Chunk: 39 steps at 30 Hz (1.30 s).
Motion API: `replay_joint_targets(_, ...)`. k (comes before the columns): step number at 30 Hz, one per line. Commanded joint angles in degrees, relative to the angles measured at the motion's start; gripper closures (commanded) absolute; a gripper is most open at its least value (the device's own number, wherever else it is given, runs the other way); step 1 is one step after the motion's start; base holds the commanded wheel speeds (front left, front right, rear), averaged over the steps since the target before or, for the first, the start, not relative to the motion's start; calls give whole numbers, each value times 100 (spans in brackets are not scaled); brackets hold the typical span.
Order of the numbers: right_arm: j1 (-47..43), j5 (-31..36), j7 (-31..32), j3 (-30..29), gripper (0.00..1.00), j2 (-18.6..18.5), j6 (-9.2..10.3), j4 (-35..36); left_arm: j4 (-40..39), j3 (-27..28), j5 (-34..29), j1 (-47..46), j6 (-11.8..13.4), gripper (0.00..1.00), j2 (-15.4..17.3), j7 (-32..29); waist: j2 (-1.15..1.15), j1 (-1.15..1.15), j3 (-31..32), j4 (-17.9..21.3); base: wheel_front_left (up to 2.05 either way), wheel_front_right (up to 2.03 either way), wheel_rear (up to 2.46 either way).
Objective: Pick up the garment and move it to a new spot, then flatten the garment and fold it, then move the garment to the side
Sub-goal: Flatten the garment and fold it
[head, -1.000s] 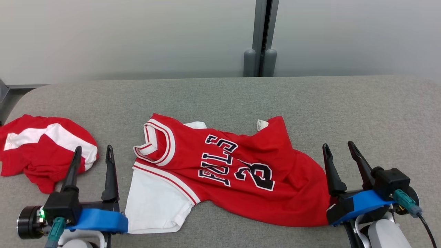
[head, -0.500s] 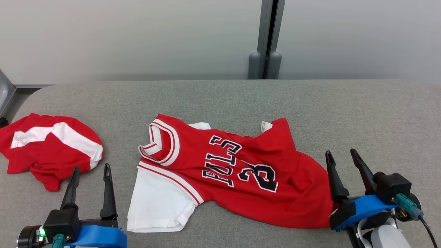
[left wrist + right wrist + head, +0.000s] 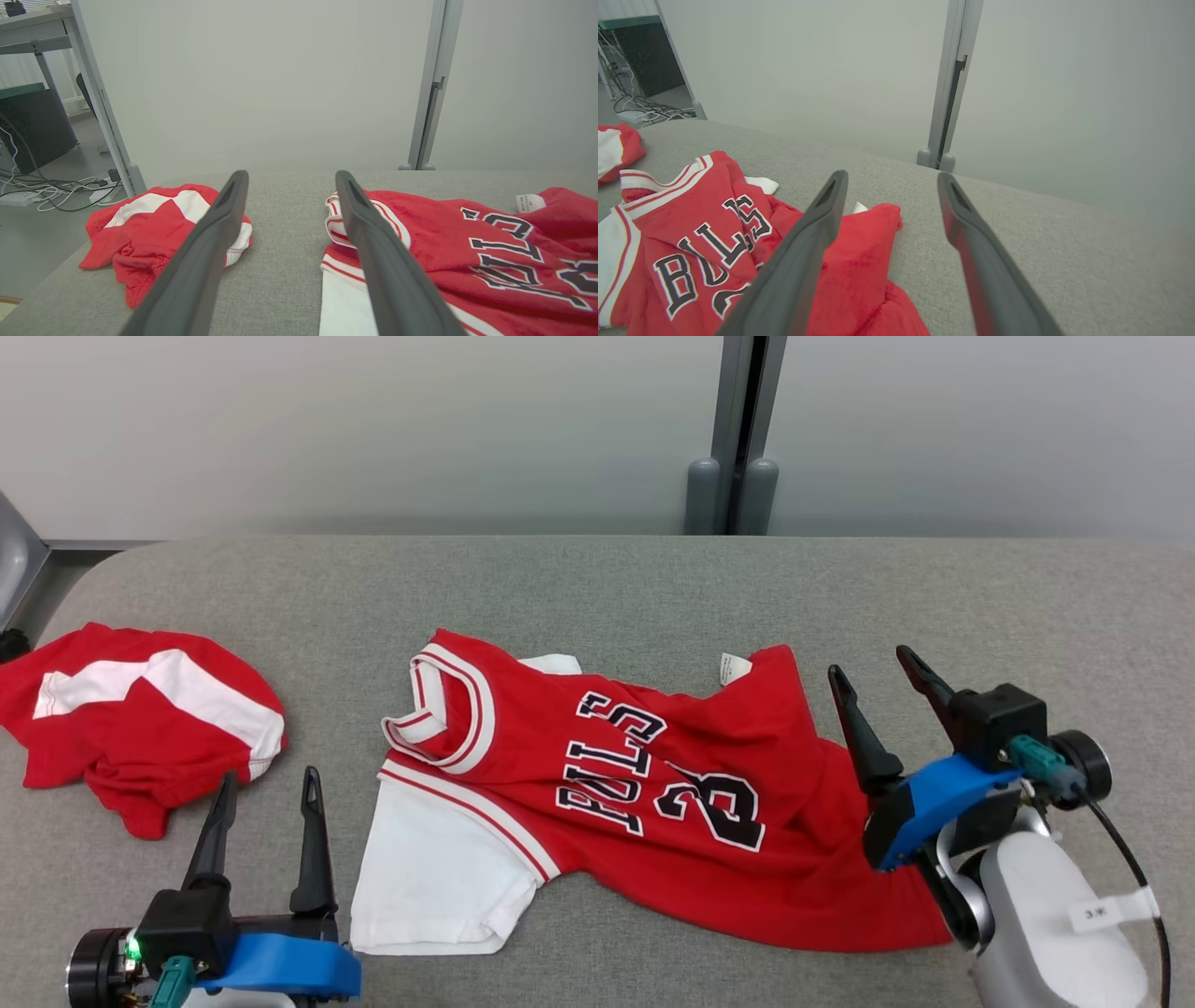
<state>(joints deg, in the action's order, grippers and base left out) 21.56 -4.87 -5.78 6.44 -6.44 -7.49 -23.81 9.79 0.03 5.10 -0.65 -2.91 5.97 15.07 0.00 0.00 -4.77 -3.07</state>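
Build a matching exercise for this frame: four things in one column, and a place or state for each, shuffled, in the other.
Things:
1. jersey
2. crumpled red-and-white garment
3. care label
4. right end effector

Places or states:
A. bunched up, far left in the head view
B. open, holding nothing, at the jersey's right end
C. laid out mid-scene, wrinkled, lettering facing up
D. small and white, poking out at the jersey's far edge

Pairs: 1-C, 2-A, 3-D, 4-B
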Motion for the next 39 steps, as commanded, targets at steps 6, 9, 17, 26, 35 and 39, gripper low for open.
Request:
replay_joint_targets(6,662,-172,598,433,0,-262,-1,-807,98,4,-59,-262,-118,0,-75,14,0,0,-160,-185,0,0,0)
replay_joint_targets(9,899,-275,836,636,0,-355,-1,-1330,126,-18,-72,-353,-164,0,-123,14,0,0,-238,-272,0,0,0)
replay_joint_targets(17,1445,-466,1422,1134,0,-495,-1,-2691,231,-97,-92,-511,-236,0,-198,14,0,0,-416,-486,0,0,0)
replay_joint_targets(26,1737,-883,1717,1707,100,-403,-2,-3510,342,-120,-107,-549,-294,0,-252,14,0,0,-393,-589,0,0,0)
replay_joint_targets(35,2360,-1193,986,1590,100,-831,0,-3678,364,-115,-112,-584,-309,0,-286,14,0,0,-388,-576,0,0,0)
replay_joint_targets(39,2638,-1154,678,1366,100,-956,0,-3837,362,-145,-120,-622,-324,0,-294,15,0,0,-396,-612,0,0,0)
